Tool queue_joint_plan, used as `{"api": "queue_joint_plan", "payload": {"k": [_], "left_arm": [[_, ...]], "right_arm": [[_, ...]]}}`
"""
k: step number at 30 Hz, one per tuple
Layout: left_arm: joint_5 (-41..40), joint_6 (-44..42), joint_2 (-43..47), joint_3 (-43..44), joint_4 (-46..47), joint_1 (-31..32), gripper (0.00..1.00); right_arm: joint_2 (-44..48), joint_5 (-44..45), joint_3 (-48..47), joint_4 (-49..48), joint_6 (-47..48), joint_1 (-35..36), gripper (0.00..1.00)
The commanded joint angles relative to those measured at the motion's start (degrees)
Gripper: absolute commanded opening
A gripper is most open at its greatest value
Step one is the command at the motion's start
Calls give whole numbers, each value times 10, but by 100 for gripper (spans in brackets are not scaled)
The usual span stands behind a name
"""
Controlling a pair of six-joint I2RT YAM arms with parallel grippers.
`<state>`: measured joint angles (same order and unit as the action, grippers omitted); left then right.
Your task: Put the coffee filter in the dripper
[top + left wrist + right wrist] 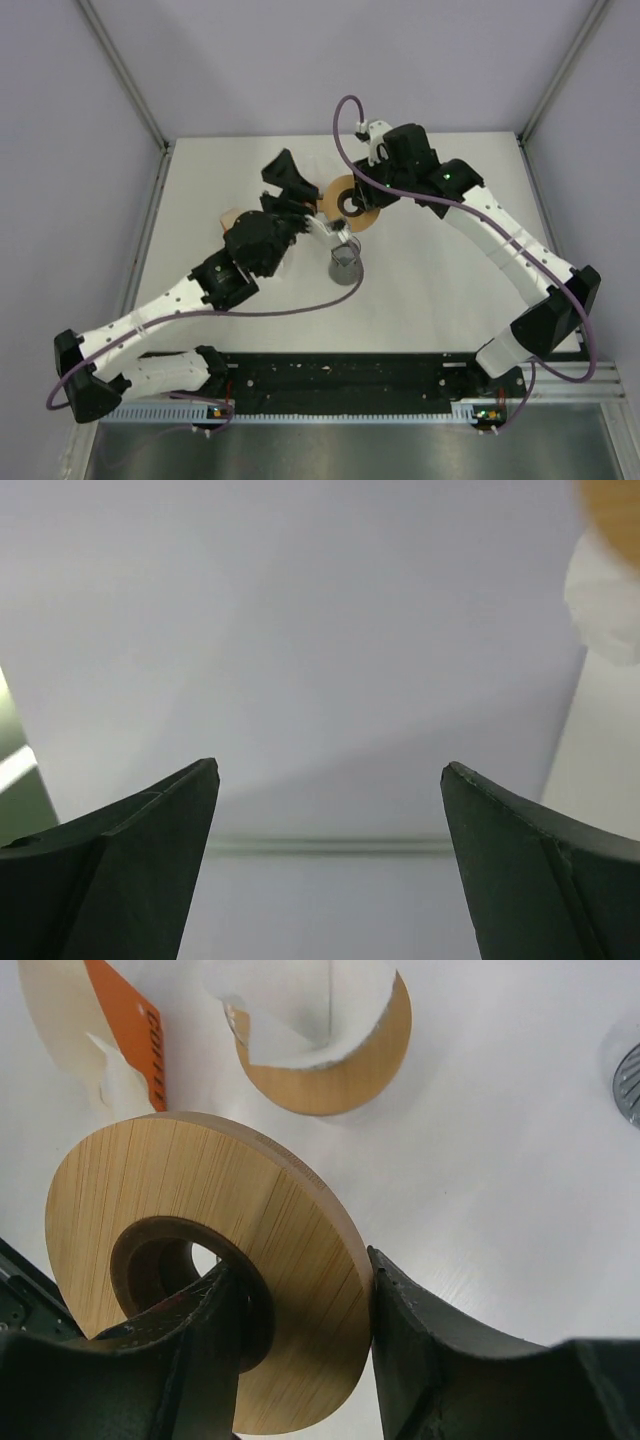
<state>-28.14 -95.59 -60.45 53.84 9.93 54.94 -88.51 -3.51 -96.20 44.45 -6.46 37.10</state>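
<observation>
My right gripper (300, 1265) is shut on a round wooden ring (150, 1180): one finger goes through its hole, the other presses its outer edge. The top view shows the ring (372, 215) held near mid-table. Behind it lies a white paper filter (300, 1010) curled against a tan curved piece (330, 1085). A grey, clear-topped dripper stands just in front of the ring and also shows in the right wrist view (627, 1075) at the right edge. My left gripper (290, 180) is open and empty, left of the ring; its wrist view (330, 770) faces the wall.
A cream piece with an orange tag (125, 1030) lies at the far left of the right wrist view. A tan object (232, 215) peeks out beside the left arm. Enclosure walls and metal frame posts (120, 80) bound the white table.
</observation>
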Motion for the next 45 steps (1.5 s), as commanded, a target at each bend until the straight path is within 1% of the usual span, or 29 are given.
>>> {"api": "queue_joint_plan", "payload": {"k": [1,5,8,10,12,14,17,19,20,21,23,24,26,27,30,31,35,37,39,42,43,45], "left_arm": [[-91,237,9,104,-160,-75,98],[-82,387,31,124,-272,-184,98],[-68,494,19,147,-393,-266,99],[-9,573,2,179,-483,-335,99],[39,630,-6,197,-535,-385,99],[85,685,-12,209,-582,-412,99],[148,772,-41,231,-659,-439,99],[210,812,-57,235,-686,-463,99],[239,830,-61,233,-691,-471,99],[257,845,-62,228,-685,-475,99],[271,878,-56,219,-666,-476,99],[273,888,-50,217,-656,-476,99],[279,894,-48,214,-647,-481,99],[298,891,-47,215,-649,-486,100],[287,882,-42,217,-654,-492,99],[269,881,-40,218,-657,-493,100],[279,879,-38,229,-663,-493,99],[278,879,-40,232,-664,-493,100],[275,878,-42,235,-667,-493,100],[279,878,-44,239,-670,-494,100],[278,877,-45,241,-671,-494,100],[278,877,-47,244,-674,-494,100]], "right_arm": [[40,-22,26,-4,7,-9,0],[33,-22,65,-14,-7,-8,0],[25,-43,87,-36,-9,-8,0],[15,-50,89,-42,-8,-7,0],[5,-36,92,-41,-6,-1,0],[-1,-25,99,-45,0,7,0],[-12,-33,112,-60,0,12,0],[-18,-34,124,-75,1,17,0],[-22,-38,131,-82,1,17,1],[-27,-41,137,-90,1,17,5],[-42,-53,137,-95,3,17,4],[-49,-57,135,-96,2,17,1],[-59,-61,131,-96,4,17,0],[-62,-59,131,-96,4,17,1],[-63,-41,138,-96,5,17,5],[-64,-39,140,-97,5,17,6],[-62,-40,153,-96,0,17,10],[-60,-41,155,-92,0,17,16],[-59,-30,157,-87,1,17,29],[-58,10,155,-78,0,17,48],[-57,14,150,-75,0,17,52],[-59,9,139,-74,4,18,57]]}}
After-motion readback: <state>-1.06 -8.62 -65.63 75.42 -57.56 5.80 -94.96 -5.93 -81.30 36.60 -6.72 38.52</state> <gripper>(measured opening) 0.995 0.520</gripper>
